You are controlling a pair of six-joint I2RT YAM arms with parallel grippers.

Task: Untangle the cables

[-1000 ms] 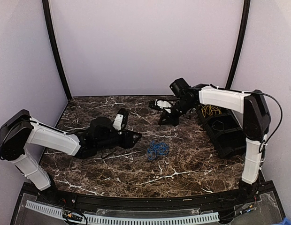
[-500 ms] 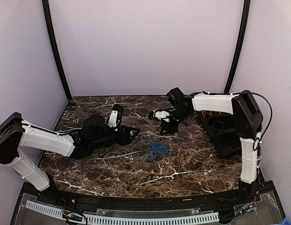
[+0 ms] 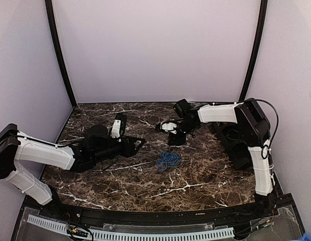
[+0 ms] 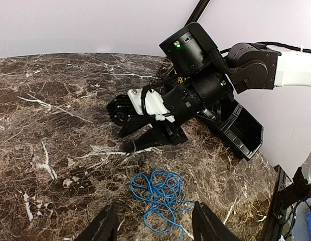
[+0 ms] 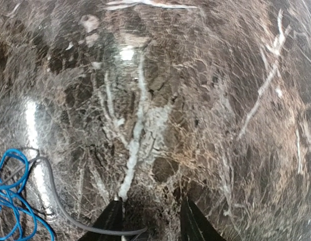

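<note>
Just ahead of the left gripper (image 4: 154, 211), whose fingers stand apart with nothing between them, a bundle of blue cable (image 4: 160, 193) lies on the marble counter (image 4: 55, 125). It is thin wire in loose, overlapping loops, with a few ends trailing out. Beyond the bundle, the right gripper (image 4: 145, 143) points down close to the counter, fingers apart and clamping nothing. A thin grey strand (image 5: 60, 213) curves across beneath its fingertips from beside the blue loops. Behind the right gripper stands a black bin (image 4: 241, 133). Yellow strands (image 4: 179, 79) peek out at its far end, mostly hidden by the arm.
</note>
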